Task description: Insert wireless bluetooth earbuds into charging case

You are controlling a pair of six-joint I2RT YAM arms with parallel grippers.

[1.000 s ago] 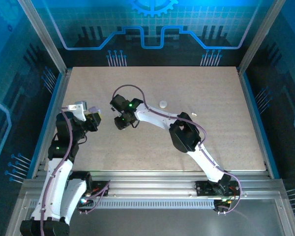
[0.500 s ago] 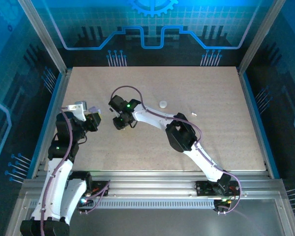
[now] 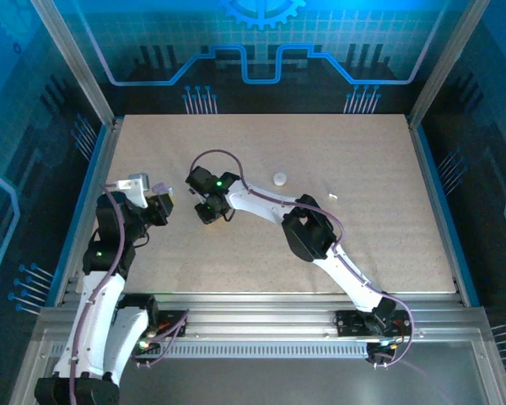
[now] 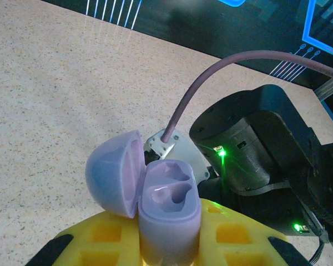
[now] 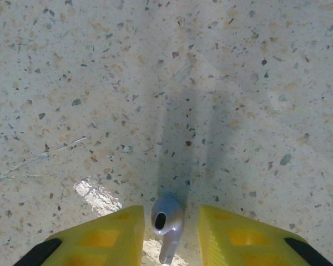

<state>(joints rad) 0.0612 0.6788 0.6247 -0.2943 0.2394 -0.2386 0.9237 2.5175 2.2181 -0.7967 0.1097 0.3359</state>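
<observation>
Lavender plastic shows right at the left tool (image 4: 169, 244): the charging case (image 4: 167, 213) stands upright, clenched between its yellow fingers (image 4: 233, 238). The lid (image 4: 114, 172) is swung open to the tool's left, and the two moulded hollows in the top of the case lie bare. From above, the left tool (image 3: 156, 200) holds the case clear of the speckled worktop (image 3: 363, 245). Just past it, the black wrist of the right arm (image 4: 250, 149) glows with green lights.

The right tool (image 5: 169, 233) points down at the worktop close beside the left one. Its jaws stand apart. One glossy pale earbud (image 5: 167, 217) sits between its yellow fingers (image 5: 108, 235), stem toward the camera. A narrow gap shows on each side of the bud, so it is framed but not pinched.

In the overhead view, a white round piece (image 3: 280, 178) lies well off from the right tool (image 3: 207, 211), on the side away from the left tool. A small white piece (image 3: 332, 195) lies farther out the same way.
</observation>
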